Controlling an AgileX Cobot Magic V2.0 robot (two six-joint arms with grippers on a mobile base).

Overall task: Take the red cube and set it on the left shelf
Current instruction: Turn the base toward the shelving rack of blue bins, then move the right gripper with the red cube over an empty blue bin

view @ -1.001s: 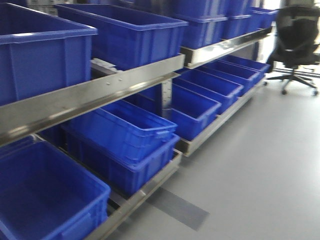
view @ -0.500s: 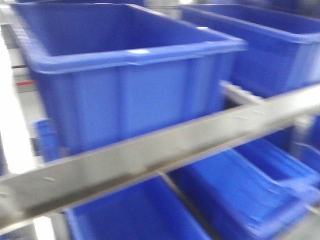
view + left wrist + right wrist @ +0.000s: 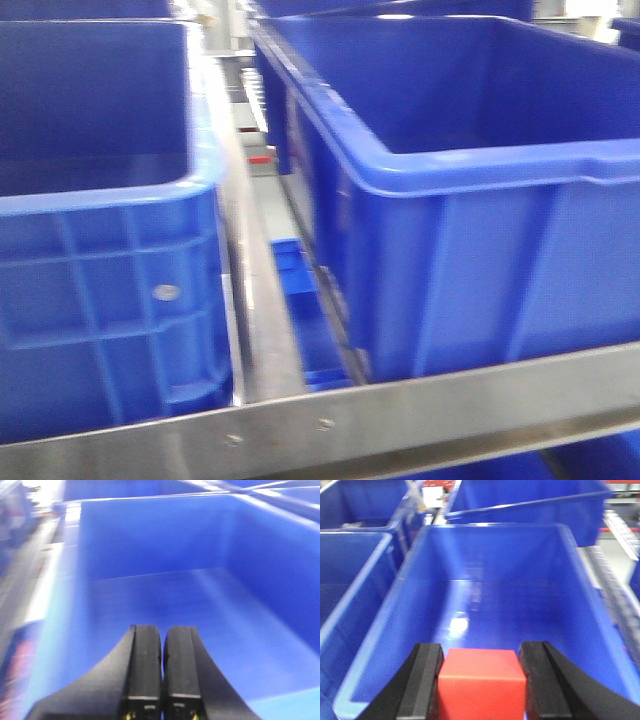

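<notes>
Red plastic shows between the black fingers of the right claw (image 3: 481, 655). The red cube (image 3: 482, 685) is clamped there with a finger pressed against each side and its top face level. It hangs over the near end of an open blue bin (image 3: 495, 555), whose floor shows a pale patch of glare. I cannot tell how high above the floor the cube sits. A second bin (image 3: 350, 565) stands just to the left of this one, and a third (image 3: 530, 502) lies beyond its far wall.

The left claw (image 3: 162, 630) is closed on nothing, its two dark fingers meeting along a thin seam. It points into the hollow of another blue tub (image 3: 150, 545), with the far wall and right wall in sight.

From the front view, a left crate (image 3: 100, 280) and a right crate (image 3: 480, 270) sit side by side behind a steel rail (image 3: 400, 405) that runs across the near edge. A narrow gap with a pale metal strip (image 3: 262, 300) separates them. A small red mark lies far back in that gap, too blurred to identify. Neither claw nor the cube appears in this view.
</notes>
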